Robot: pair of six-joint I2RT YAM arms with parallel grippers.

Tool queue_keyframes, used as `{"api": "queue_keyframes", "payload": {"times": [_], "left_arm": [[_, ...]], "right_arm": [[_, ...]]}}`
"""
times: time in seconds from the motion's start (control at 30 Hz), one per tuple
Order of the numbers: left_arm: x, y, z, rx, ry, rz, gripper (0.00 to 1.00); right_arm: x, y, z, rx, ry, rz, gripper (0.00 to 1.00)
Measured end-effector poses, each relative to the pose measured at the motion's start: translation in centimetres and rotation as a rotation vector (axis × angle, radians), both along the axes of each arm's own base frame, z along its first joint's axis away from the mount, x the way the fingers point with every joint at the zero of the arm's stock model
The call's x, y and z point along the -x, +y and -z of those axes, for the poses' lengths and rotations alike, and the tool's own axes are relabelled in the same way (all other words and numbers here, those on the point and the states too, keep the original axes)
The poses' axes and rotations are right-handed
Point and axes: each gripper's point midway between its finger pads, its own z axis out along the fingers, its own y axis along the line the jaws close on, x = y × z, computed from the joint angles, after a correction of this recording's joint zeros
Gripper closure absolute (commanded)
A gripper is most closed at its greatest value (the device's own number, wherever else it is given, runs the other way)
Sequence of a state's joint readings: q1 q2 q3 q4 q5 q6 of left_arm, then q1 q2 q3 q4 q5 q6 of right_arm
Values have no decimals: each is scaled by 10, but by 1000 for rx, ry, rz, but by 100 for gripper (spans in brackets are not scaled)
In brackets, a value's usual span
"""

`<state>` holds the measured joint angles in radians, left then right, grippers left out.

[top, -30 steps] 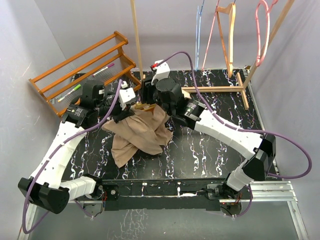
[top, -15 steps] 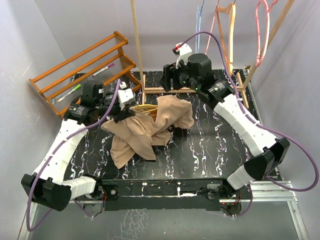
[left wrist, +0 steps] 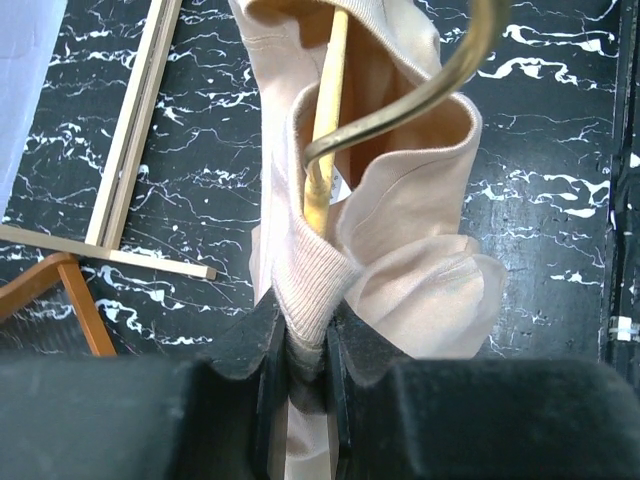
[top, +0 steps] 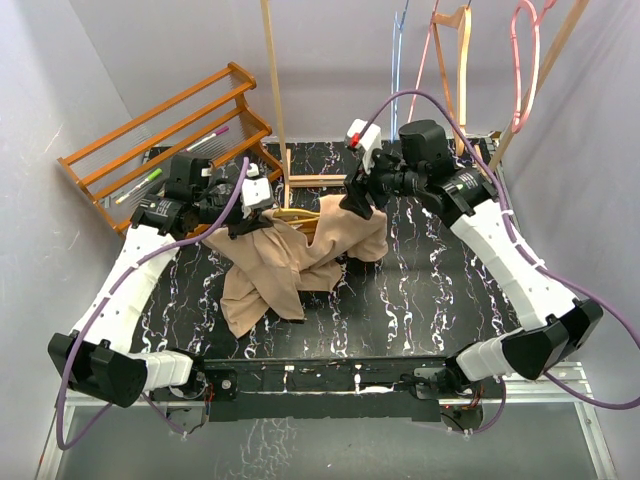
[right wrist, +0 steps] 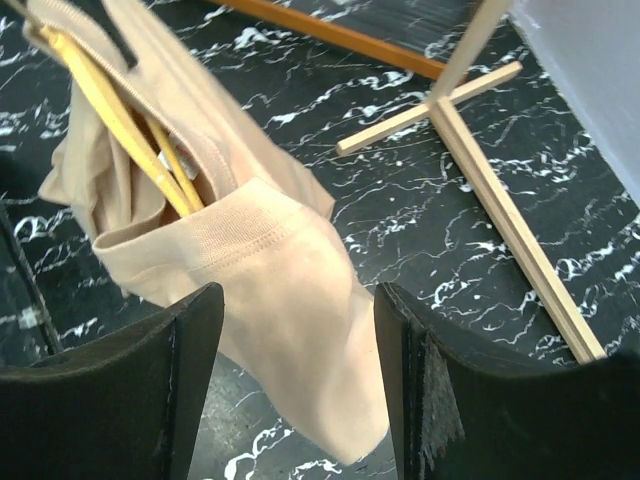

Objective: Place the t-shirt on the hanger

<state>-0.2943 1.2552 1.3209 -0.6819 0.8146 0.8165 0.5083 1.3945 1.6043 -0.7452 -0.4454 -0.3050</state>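
Observation:
The tan t-shirt (top: pixel 290 262) lies crumpled mid-table, its top lifted. My left gripper (top: pixel 243 214) is shut on the ribbed collar (left wrist: pixel 312 275). The mustard-yellow hanger (top: pixel 296 213) sits inside the neck opening. In the left wrist view its hook (left wrist: pixel 400 108) curves out of the collar and a yellow arm (left wrist: pixel 325 120) runs inside. My right gripper (top: pixel 357 201) is open just above the shirt's right sleeve. In the right wrist view the sleeve (right wrist: pixel 270 280) hangs below the spread fingers of the gripper (right wrist: pixel 300 300), and the hanger's bars (right wrist: pixel 120 120) show inside it.
An orange wooden rack (top: pixel 165 125) with pens stands at the back left. A light wooden stand (top: pixel 320 180) with base bars (right wrist: pixel 500 200) is behind the shirt. Blue (top: pixel 400 40), wooden (top: pixel 462 60) and pink (top: pixel 525 60) hangers hang at the back right.
The right arm rose from the shirt's middle, swung back and right, then came down over the right sleeve. The shirt has spread to the right. The left gripper kept hold of the collar.

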Motion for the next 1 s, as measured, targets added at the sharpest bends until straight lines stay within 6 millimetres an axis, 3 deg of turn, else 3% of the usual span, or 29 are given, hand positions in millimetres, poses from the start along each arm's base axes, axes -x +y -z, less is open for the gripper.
{"api": "queue_keyframes", "payload": {"times": [0.37,0.57,0.77,1.0], "left_arm": [[8,-3,-10,-15,-43,102,100],[1,-7,-14,-8,-48,109,100],[-12,-12,-18,8,-31,105,100],[-15,-17,-18,33,7,96,100]], "right_arm": [[18,12,37,89,42,-232,48],[30,19,36,58,51,-308,51],[40,17,50,60,79,-342,76],[36,9,63,83,65,-289,87]]}}
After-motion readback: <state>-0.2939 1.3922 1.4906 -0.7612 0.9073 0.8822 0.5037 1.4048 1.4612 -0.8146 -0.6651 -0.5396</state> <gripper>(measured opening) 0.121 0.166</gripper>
